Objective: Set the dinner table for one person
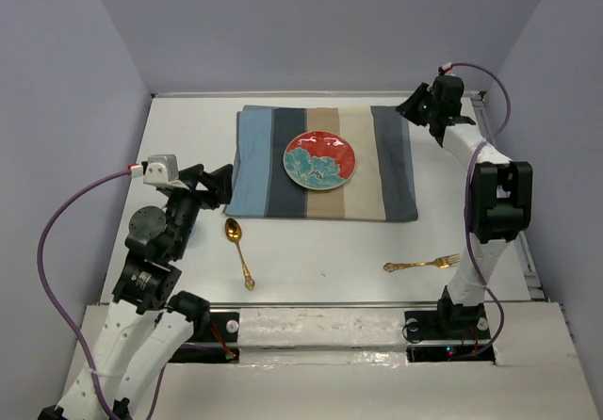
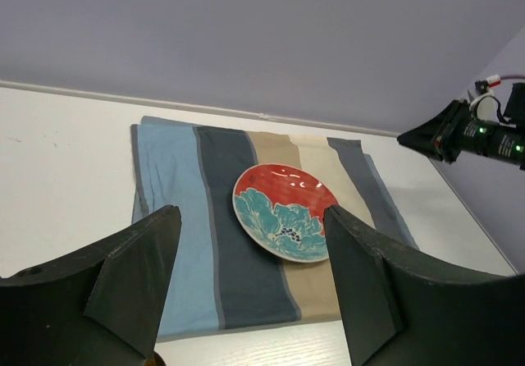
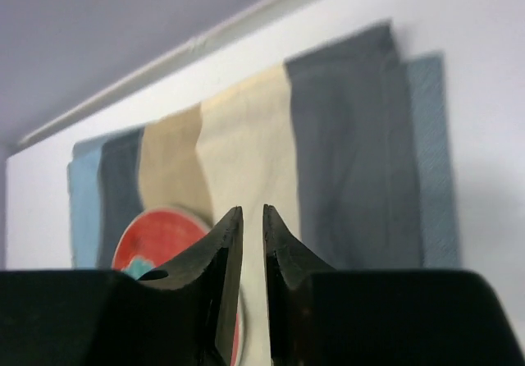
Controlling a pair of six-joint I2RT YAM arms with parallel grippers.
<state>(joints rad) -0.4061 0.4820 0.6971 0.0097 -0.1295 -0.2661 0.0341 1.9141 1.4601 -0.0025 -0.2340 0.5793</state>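
The white dinner table (image 1: 325, 250) bears a blue, grey and tan striped mat (image 1: 268, 170) at its back middle. A red and teal flowered plate (image 1: 320, 160) lies on the mat. A gold spoon (image 1: 238, 249) lies on the table in front of the mat's left corner. A gold fork (image 1: 422, 265) lies at the front right. My left gripper (image 1: 221, 183) is open and empty, just left of the mat and above the spoon's bowl, facing the plate (image 2: 283, 212). My right gripper (image 1: 415, 109) is shut and empty, raised over the mat's far right corner.
Grey walls close the table at the back and on both sides. A raised rail runs along the table's right edge (image 1: 528, 260). The right arm's tip (image 2: 439, 134) shows in the left wrist view beyond the mat (image 2: 176, 218).
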